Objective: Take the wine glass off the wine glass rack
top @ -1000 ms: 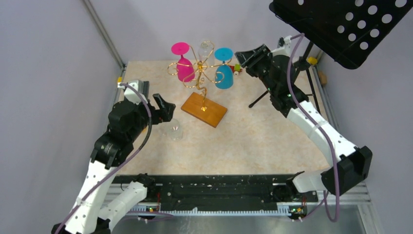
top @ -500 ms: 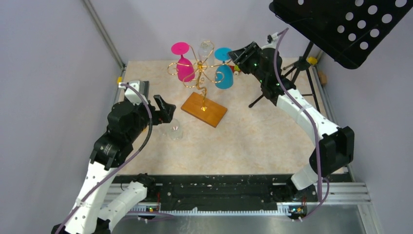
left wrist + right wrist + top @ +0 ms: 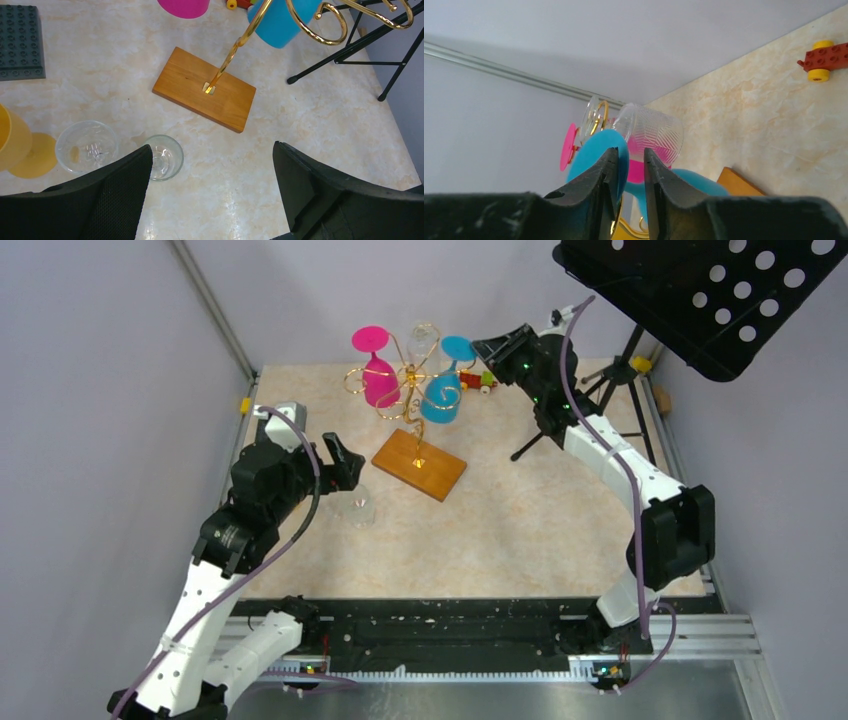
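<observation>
The wine glass rack [image 3: 411, 390] is a gold wire stand on a wooden base [image 3: 419, 464] [image 3: 204, 89]. A pink wine glass [image 3: 379, 381], a clear one [image 3: 422, 337] and a blue one [image 3: 443, 395] hang on it upside down. My right gripper [image 3: 491, 348] [image 3: 630, 152] reaches in from the right at the blue glass's foot [image 3: 594, 155]. Its jaws stand narrowly apart with the blue foot's edge between them. The blue glass hangs tilted, bowl toward the rack's stem. My left gripper [image 3: 341, 455] [image 3: 212, 147] hovers open left of the base, holding nothing.
Two clear glasses [image 3: 162, 157] [image 3: 86, 146] and a yellow one [image 3: 15, 145] stand on the table under my left gripper. A grey studded plate [image 3: 19, 42] lies left. A black music stand [image 3: 700, 290] on tripod legs [image 3: 350, 50] sits at the back right, with a small toy [image 3: 472, 383] near it.
My right gripper moved left to the blue glass and narrowed its jaws around the foot's edge. The blue glass's bowl swung left. My left arm shifted slightly.
</observation>
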Motion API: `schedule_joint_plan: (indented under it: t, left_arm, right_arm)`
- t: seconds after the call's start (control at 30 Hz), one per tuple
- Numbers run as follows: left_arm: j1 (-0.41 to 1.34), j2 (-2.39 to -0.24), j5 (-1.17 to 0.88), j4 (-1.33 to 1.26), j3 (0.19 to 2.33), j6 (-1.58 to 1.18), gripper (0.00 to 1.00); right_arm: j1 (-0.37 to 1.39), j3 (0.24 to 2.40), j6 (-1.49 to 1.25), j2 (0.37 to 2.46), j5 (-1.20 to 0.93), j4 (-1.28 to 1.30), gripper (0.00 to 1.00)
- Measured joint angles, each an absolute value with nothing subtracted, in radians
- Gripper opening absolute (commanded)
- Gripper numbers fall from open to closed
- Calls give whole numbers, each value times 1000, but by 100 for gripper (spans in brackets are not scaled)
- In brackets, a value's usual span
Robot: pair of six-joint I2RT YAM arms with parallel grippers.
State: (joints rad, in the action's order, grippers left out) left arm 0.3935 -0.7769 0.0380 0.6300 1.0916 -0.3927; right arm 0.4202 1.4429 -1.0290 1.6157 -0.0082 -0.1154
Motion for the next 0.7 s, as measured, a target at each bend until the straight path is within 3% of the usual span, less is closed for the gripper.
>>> schedule_joint_plan:
  t: [0.07,0.17,0.33,0.43,0.57,0.7]
  left_arm:
    - [393,-777,38,630,1090,-392,93]
    - [393,-777,39,630,1090,-391,92]
    - [393,-786,42,632,1086,-390,93]
    - [393,-797,42,632,1085,-390,93]
    - [393,-799,42,633,1082,-389,93]
    - [393,-807,43,633,1073,-389,93]
  right_arm:
    - [418,1444,-1043,1625,-17,-134,14]
    - [418,1450,-1055,1626,-25,-154,13]
    - [417,1455,-1059,1627,-32,-164,30]
    - [416,1455,-1065,1627,-46,-172,31]
    - [416,1455,-1075,1627,-71,-181,18]
    - [416,1455,-1080,1627,-83,-184,13]
